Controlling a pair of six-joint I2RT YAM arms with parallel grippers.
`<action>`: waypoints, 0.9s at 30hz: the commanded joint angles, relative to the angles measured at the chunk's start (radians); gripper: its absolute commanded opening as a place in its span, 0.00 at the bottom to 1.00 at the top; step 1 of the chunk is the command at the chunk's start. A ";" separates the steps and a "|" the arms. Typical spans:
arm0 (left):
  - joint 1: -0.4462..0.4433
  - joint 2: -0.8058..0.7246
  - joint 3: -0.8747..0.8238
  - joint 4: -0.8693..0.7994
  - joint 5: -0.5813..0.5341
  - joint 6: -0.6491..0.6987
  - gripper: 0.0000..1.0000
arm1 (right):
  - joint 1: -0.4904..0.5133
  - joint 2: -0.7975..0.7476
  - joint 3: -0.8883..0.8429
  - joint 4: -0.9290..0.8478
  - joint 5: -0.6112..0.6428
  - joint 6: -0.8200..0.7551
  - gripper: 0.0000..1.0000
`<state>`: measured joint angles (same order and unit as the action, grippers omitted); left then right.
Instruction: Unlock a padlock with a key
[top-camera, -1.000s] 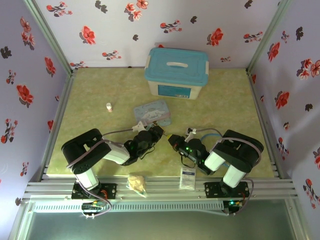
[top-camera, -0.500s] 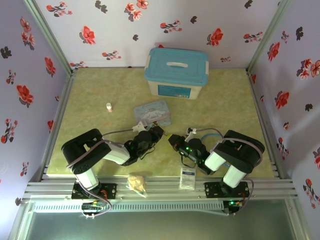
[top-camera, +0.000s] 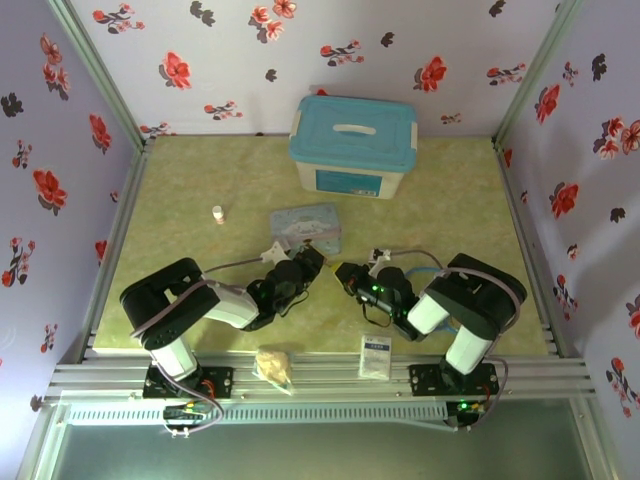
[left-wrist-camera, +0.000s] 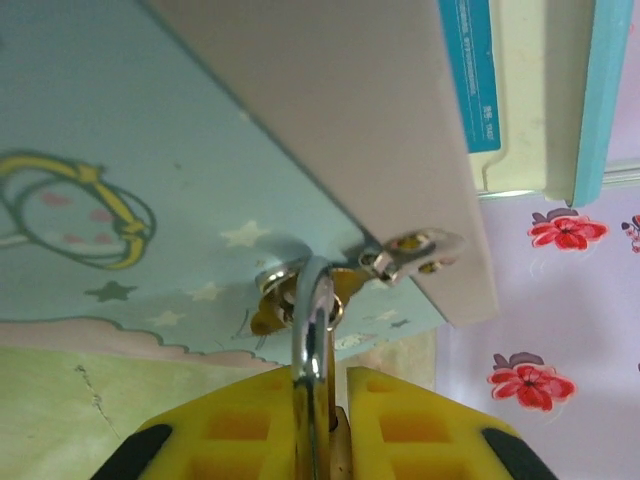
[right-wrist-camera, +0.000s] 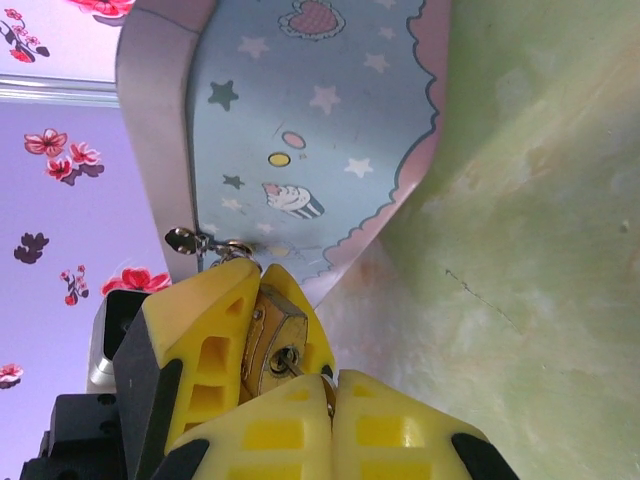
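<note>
The brass padlock (right-wrist-camera: 275, 330) is pinched between the yellow fingers (right-wrist-camera: 200, 330) of my left gripper (left-wrist-camera: 335, 390). Its silver shackle (left-wrist-camera: 312, 320) rises from between them and passes through the clasp of the pastel cartoon tin (left-wrist-camera: 120, 150). My right gripper (right-wrist-camera: 332, 385) is shut on the thin key (right-wrist-camera: 293, 366), and the key's tip sits in the padlock's keyhole. In the top view my left gripper (top-camera: 305, 262) and right gripper (top-camera: 345, 272) meet just below the tin (top-camera: 305, 225). The shackle looks closed.
A white box with a blue lid (top-camera: 353, 145) stands at the back. A small white bottle (top-camera: 218, 213) is to the tin's left. A crumpled beige lump (top-camera: 273, 365) and a white packet (top-camera: 376, 355) lie on the near rail. Floral walls enclose the table.
Both grippers have barely moved. The tin has turned a little.
</note>
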<state>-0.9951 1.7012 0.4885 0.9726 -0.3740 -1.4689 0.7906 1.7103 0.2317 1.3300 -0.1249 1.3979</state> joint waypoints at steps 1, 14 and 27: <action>-0.037 -0.041 0.031 0.115 0.129 -0.016 0.00 | -0.009 0.015 0.084 0.055 -0.087 -0.013 0.00; -0.020 -0.038 0.034 0.127 0.206 -0.050 0.00 | -0.053 -0.066 0.062 -0.073 -0.119 -0.251 0.00; -0.009 -0.026 0.025 0.193 0.216 -0.055 0.00 | -0.052 -0.077 0.101 -0.141 -0.133 -0.177 0.00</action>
<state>-0.9672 1.6966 0.4885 0.9901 -0.3260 -1.5143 0.7273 1.6142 0.2821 1.1427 -0.2348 1.1408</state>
